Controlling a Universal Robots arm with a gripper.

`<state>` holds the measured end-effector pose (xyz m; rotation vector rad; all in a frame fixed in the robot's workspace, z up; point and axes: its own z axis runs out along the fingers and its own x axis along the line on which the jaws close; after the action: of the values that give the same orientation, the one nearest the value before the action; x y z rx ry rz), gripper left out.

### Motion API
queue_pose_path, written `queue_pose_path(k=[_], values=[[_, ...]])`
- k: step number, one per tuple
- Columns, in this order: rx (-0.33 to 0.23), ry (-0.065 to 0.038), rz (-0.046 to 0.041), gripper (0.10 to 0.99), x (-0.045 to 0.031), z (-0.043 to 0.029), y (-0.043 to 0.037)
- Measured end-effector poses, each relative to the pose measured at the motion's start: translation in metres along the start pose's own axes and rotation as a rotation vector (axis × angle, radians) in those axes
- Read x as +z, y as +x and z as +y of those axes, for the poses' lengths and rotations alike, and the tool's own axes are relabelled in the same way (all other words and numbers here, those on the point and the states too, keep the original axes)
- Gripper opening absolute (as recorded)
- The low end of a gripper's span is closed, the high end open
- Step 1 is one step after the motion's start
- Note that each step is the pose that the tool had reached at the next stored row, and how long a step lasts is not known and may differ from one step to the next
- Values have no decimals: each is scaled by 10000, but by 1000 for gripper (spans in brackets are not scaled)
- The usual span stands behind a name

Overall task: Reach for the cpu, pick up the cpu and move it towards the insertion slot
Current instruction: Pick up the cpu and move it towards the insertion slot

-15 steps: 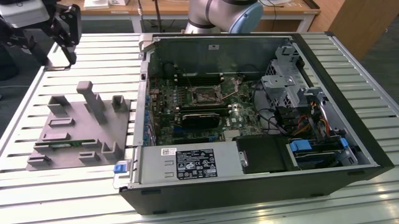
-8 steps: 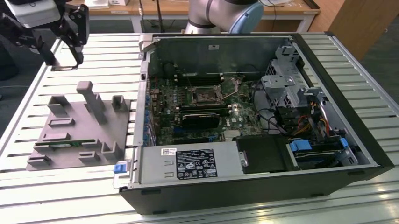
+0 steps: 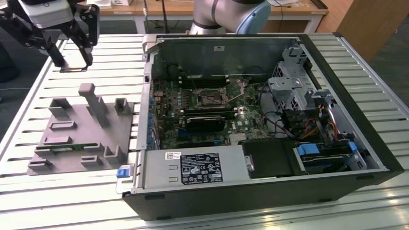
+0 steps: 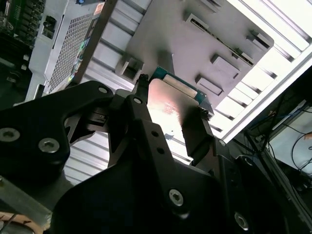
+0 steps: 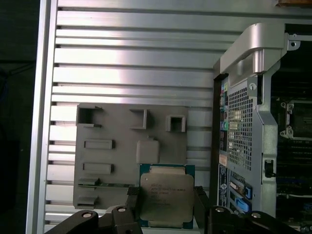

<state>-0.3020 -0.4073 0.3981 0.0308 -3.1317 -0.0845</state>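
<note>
Pinched only at its thin edges by the tool, the chip could be tilted loose and dropped onto the tray below.

In the exterior view the top edge cuts your gripper off above its fingers, and what sits between them is the cpu, a bright plate with a dark lower edge. In the second wrist view the fingers hide part of the cpu. In the first wrist view the insertion slot runs off the picture's edge.
</note>
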Motion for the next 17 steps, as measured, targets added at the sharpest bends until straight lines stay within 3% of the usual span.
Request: queue_pose_path(k=[17], values=[[0, -1, -1, 529, -2, -5, -238]])
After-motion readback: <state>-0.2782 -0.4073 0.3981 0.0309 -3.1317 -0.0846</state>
